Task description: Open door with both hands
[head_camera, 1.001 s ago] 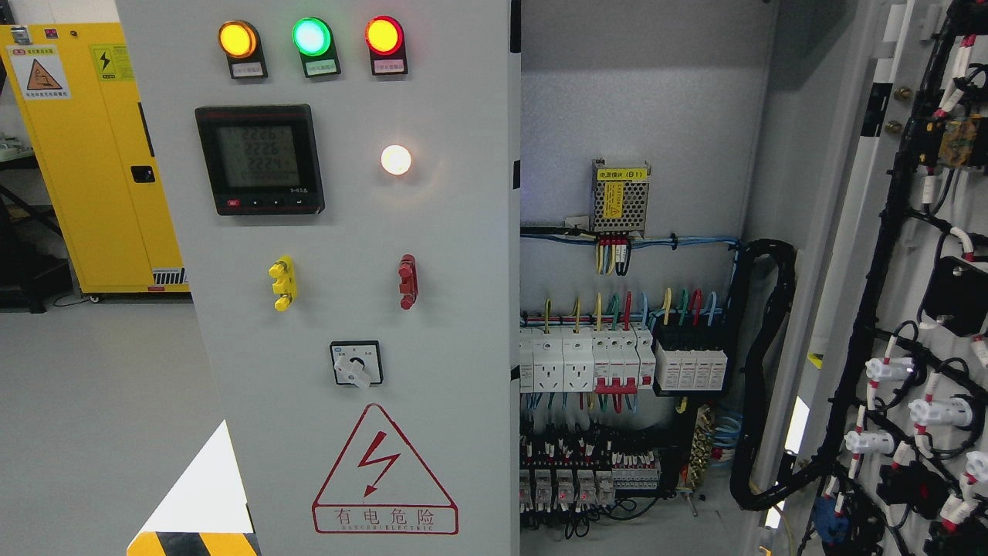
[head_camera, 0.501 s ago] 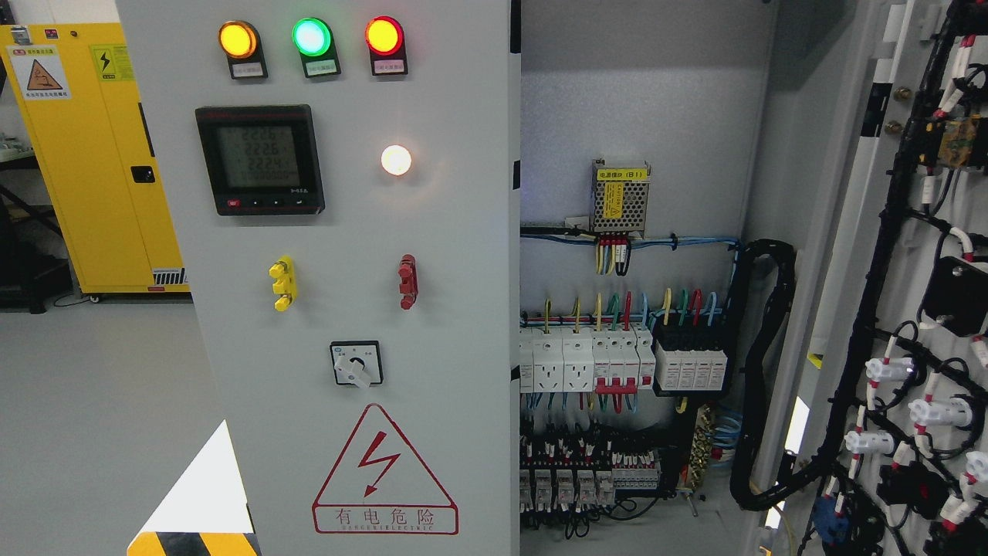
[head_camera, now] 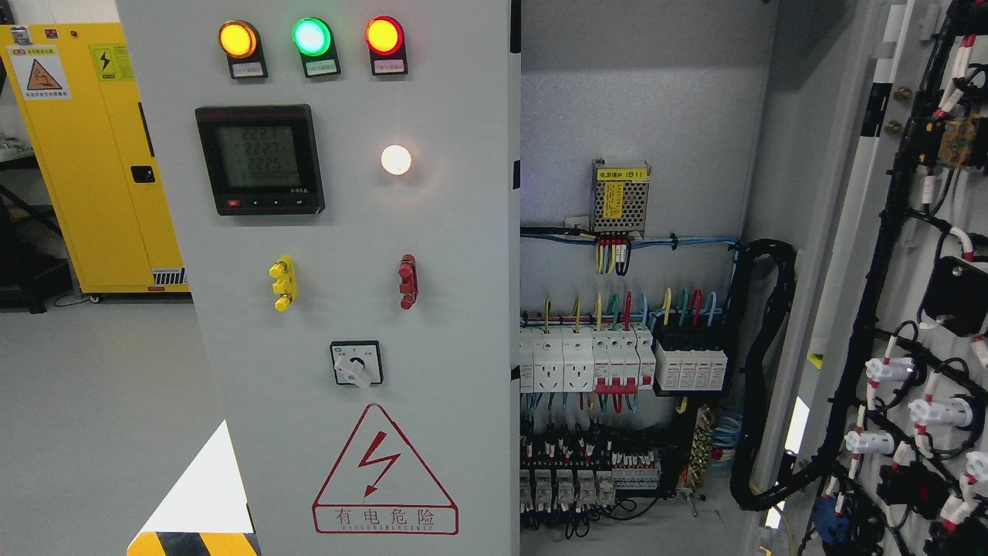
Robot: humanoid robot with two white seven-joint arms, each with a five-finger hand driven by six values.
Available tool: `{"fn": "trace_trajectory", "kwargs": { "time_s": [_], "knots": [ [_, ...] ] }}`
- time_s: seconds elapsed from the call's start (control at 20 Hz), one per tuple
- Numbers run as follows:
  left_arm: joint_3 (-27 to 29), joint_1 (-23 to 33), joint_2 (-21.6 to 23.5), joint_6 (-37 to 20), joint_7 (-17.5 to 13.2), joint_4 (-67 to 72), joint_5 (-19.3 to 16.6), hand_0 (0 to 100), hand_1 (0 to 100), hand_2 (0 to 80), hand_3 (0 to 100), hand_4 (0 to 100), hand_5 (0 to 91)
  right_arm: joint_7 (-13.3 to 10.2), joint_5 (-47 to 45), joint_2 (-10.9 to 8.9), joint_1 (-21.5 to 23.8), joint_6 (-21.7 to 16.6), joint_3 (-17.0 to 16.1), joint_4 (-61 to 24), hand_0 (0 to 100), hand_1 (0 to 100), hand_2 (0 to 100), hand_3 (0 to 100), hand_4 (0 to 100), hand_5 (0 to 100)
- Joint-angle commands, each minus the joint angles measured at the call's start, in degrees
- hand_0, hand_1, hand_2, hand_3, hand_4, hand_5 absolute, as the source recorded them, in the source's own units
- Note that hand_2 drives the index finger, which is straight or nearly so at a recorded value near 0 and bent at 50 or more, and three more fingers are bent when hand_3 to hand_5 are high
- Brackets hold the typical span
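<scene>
A grey electrical cabinet fills the view. Its left door (head_camera: 455, 232) stands shut, carrying four lit lamps, a digital meter (head_camera: 259, 159), a yellow handle (head_camera: 282, 283), a red handle (head_camera: 407, 281) and a rotary switch (head_camera: 356, 364). The right door (head_camera: 911, 255) is swung wide open to the right, its wired inner face turned toward me. Between them the cabinet interior (head_camera: 641, 116) lies exposed, with breakers (head_camera: 617, 363) and coloured wires. Neither of my hands nor arms shows anywhere in the head view.
A yellow safety cabinet (head_camera: 85, 162) stands at the back left on the grey floor (head_camera: 93, 417). A thick black cable bundle (head_camera: 760, 371) loops from the interior to the open door. Black-and-yellow hazard tape (head_camera: 193, 543) marks the floor at the bottom left.
Only the digits on the meter have changed; the doors and everything else stand as before.
</scene>
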Motion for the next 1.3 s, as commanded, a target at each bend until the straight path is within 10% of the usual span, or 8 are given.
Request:
{"fn": "trace_trajectory", "kwargs": {
  "time_s": [0.0,0.45,1.25],
  "knots": [
    [0.1,-0.2,1.1,-0.1,0.0,0.4,-0.2,31,23,0.0,0,0,0.0,0.1,-2.1,-1.03,1.7,-0.8,7.3,-28.3,21,11,0,0,0,0],
    [0.1,-0.6,1.0,0.1,-0.1,0.6,-0.2,31,23,0.0,0,0,0.0,0.0,-2.1,0.81,-2.8,-6.5,12.2,-29.8,21,11,0,0,0,0],
    [0.1,-1.5,0.7,0.3,-0.2,0.6,-0.2,33,23,0.0,0,0,0.0,-0.5,-1.5,8.98,-28.8,-9.5,13.7,-25.3,21,11,0,0,0,0]
  ]
}}
